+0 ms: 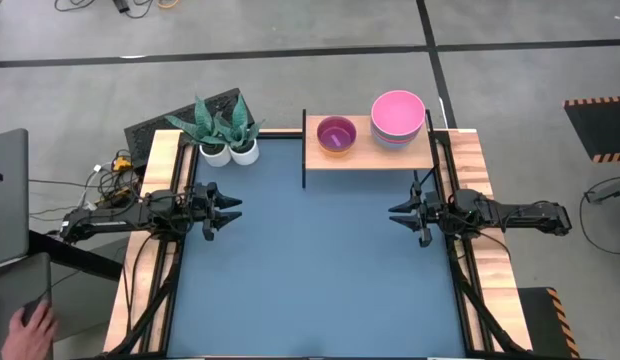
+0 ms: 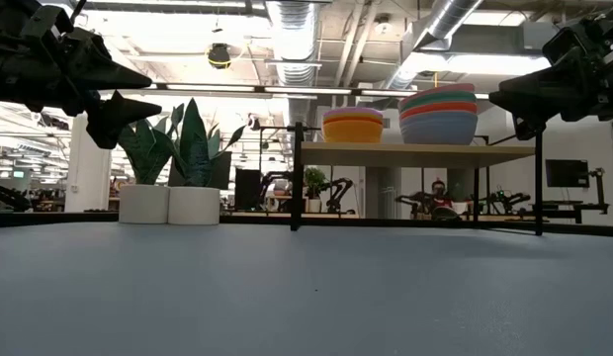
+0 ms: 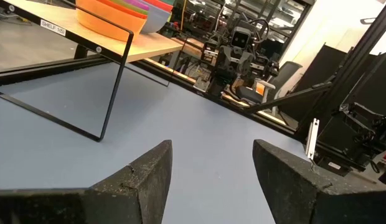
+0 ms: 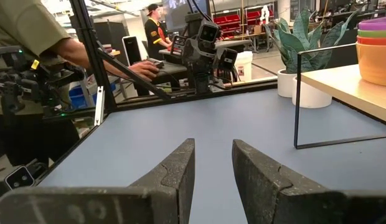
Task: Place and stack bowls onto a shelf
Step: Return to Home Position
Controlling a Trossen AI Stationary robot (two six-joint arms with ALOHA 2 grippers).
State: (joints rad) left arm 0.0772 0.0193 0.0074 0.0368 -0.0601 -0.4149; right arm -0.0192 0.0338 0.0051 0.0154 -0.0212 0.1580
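Note:
The light-wood shelf point(image 1: 375, 158) on thin black legs stands at the table's far edge, right of centre. On it a stack of small bowls with a purple one on top point(image 1: 336, 134) sits at its left end. A stack of larger bowls with a pink one on top point(image 1: 398, 115) sits at its right end. In the low view the small stack point(image 2: 353, 126) shows yellow and orange below, and the large stack point(image 2: 439, 114) shows light blue below. My left gripper point(image 1: 237, 210) hovers open and empty at the table's left. My right gripper point(image 1: 393, 216) hovers open and empty at the right, near the shelf's right legs.
Two white pots with green plants point(image 1: 228, 150) stand at the far edge, left of the shelf. Wooden side rails point(image 1: 160, 250) run along both table sides. A person point(image 4: 31, 37) stands beyond the table's left side, and a hand point(image 1: 30, 325) shows at the near left. Blue tabletop point(image 1: 310, 270) lies between the arms.

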